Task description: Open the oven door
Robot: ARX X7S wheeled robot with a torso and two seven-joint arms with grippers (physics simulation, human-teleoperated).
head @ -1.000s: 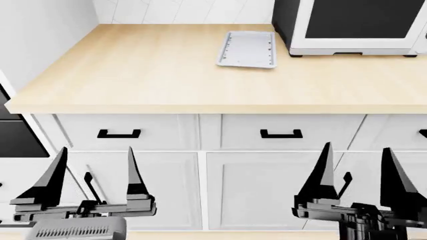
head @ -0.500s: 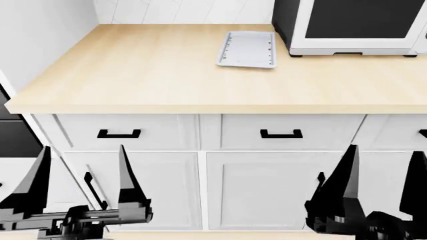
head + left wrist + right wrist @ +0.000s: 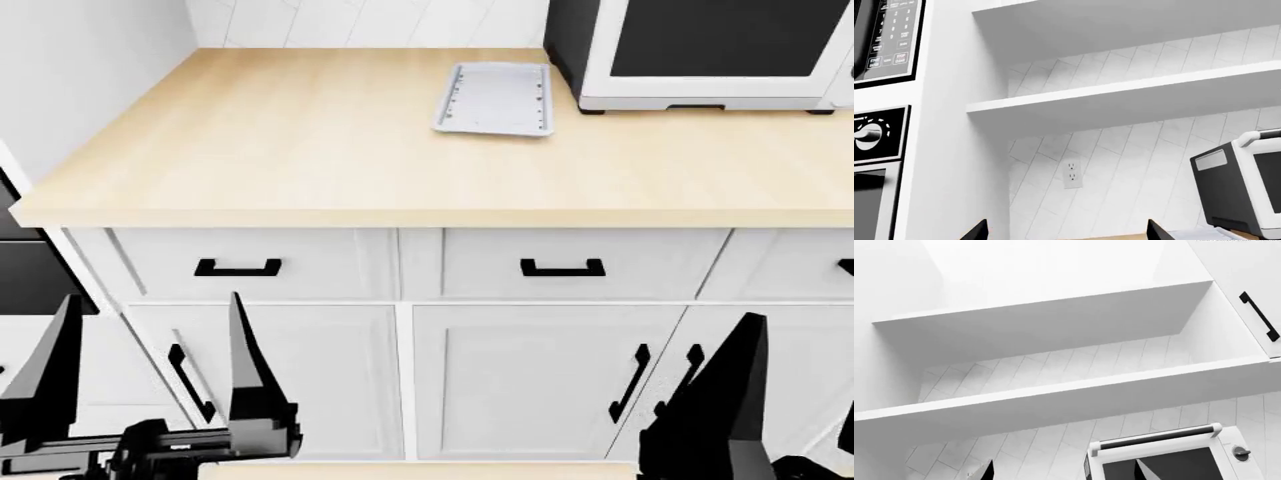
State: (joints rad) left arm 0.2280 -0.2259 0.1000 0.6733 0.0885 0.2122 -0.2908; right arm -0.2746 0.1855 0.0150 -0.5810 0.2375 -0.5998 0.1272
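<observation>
- Black jaws of the left gripper (image 3: pixel 151 330) sit lower in the head view than a second ago. They have sunk toward the bottom left corner and stand spread, grasping nothing.
- The right gripper (image 3: pixel 1062 471) has dropped and slid toward the lower right corner of the head view. Only one finger is fully in frame there. Its wrist view shows both tips apart, so its jaws are released and empty too.
- The oven door (image 3: pixel 24 275) is only a dark sliver at the left edge of the head view, beside the cabinets. Its bar handle is not in sight. In the left wrist view a dark glass strip (image 3: pixel 867 200) shows under a knob panel (image 3: pixel 869 134). That strip is probably the same door.
- Both arms look to be tucking down and neither is nearing the door. The task has hardly begun, and I judge that a turn or drive to the left comes first.
- Counted in the head view:
  - one tabletop (image 3: pixel 267 150)
  - one tray (image 3: pixel 495 97)
  - one white-framed appliance (image 3: pixel 714 95)
  - two full drawer pulls (image 3: pixel 238 267), with a third cut off at the right edge
  - three upright cabinet pulls (image 3: pixel 630 382)
- The left wrist view adds two shelves (image 3: pixel 1121 95) and one wall outlet (image 3: pixel 1071 173).
</observation>
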